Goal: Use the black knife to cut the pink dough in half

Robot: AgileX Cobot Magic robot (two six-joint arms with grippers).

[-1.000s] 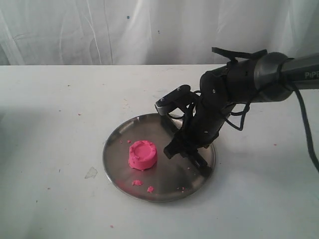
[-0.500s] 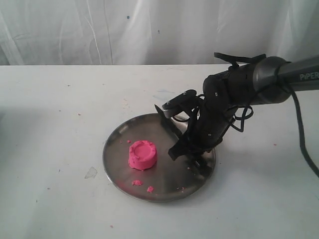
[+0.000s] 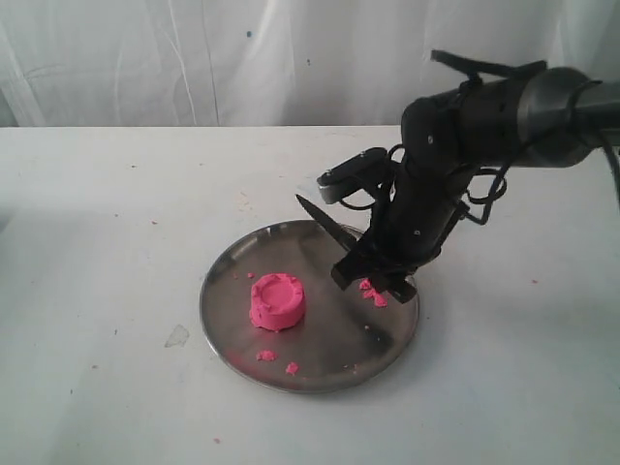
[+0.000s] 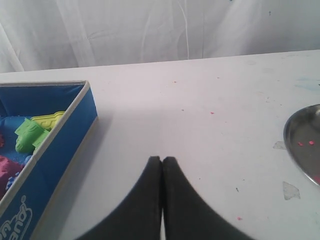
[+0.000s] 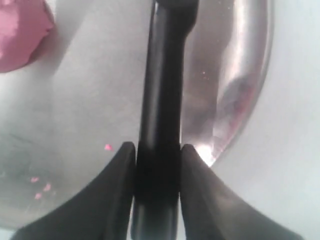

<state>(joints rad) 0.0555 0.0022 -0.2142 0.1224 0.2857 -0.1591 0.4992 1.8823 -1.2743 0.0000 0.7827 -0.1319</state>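
Note:
The pink dough (image 3: 277, 301) is a short round puck on the left part of the round steel plate (image 3: 221, 325); its edge shows in the right wrist view (image 5: 20, 27). My right gripper (image 3: 374, 275) hangs over the plate's right side, shut on the handle of the black knife (image 3: 324, 224). The blade points up and left, clear of the dough. Seen from the right wrist, the handle (image 5: 161, 95) runs between both fingers of the gripper (image 5: 158, 149). My left gripper (image 4: 162, 160) is shut and empty over bare table, well away from the plate (image 4: 299, 145).
Small pink crumbs (image 3: 372, 292) lie on the plate under the right gripper, and more (image 3: 276, 359) near its front rim. A blue box (image 4: 62, 145) with coloured dough and moulds stands beside the left gripper. White curtain backs the table.
The right gripper's fingers closed on the knife handle and lifted it off the plate. The arm rose and shifted slightly right, uncovering pink crumbs beneath.

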